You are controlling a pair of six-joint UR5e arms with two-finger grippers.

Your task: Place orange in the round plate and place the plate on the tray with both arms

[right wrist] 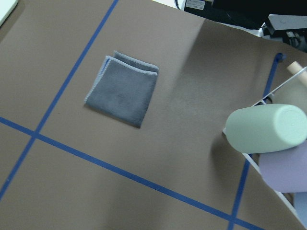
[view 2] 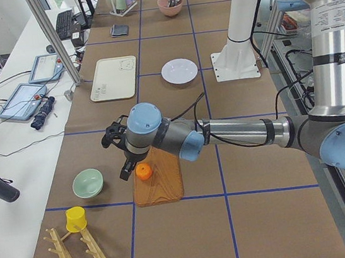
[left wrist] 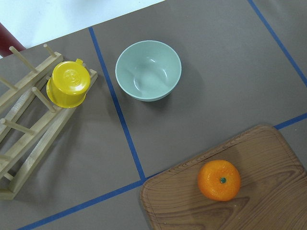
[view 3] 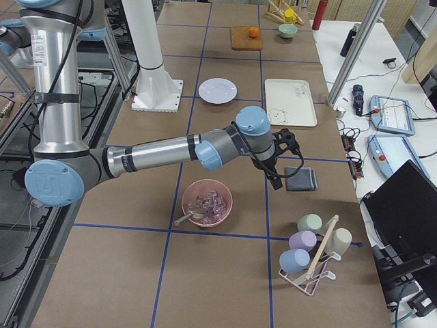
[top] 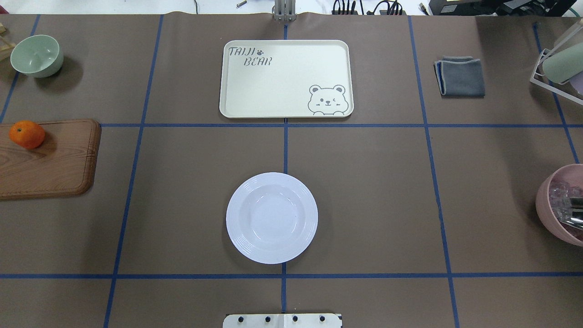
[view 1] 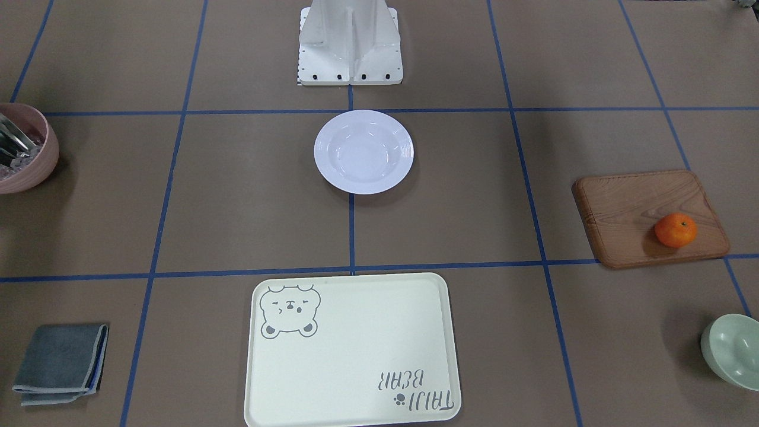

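Note:
The orange (view 1: pixel 675 230) (top: pixel 27 134) (left wrist: pixel 219 180) lies on a brown wooden board (view 1: pixel 649 216). The white round plate (view 1: pixel 363 152) (top: pixel 272 217) stands bare at the table's middle, near the robot's base. Across from it lies the cream tray (view 1: pixel 352 350) (top: pixel 286 78) with nothing on it. Only the side views show the arms. My left gripper (view 2: pixel 127 170) hangs high over the orange (view 2: pixel 143 171). My right gripper (view 3: pixel 275 179) hovers above a folded grey cloth (view 3: pixel 301 180). Both are open.
A pale green bowl (left wrist: pixel 148 70) and a wooden rack with a yellow cup (left wrist: pixel 70 84) lie beyond the board. A pink bowl of utensils (top: pixel 562 205), the cloth (right wrist: pixel 122 88) and a cup rack (right wrist: pixel 268 129) are on the right side. Tablets and cables lie on the far bench (view 2: pixel 28 97).

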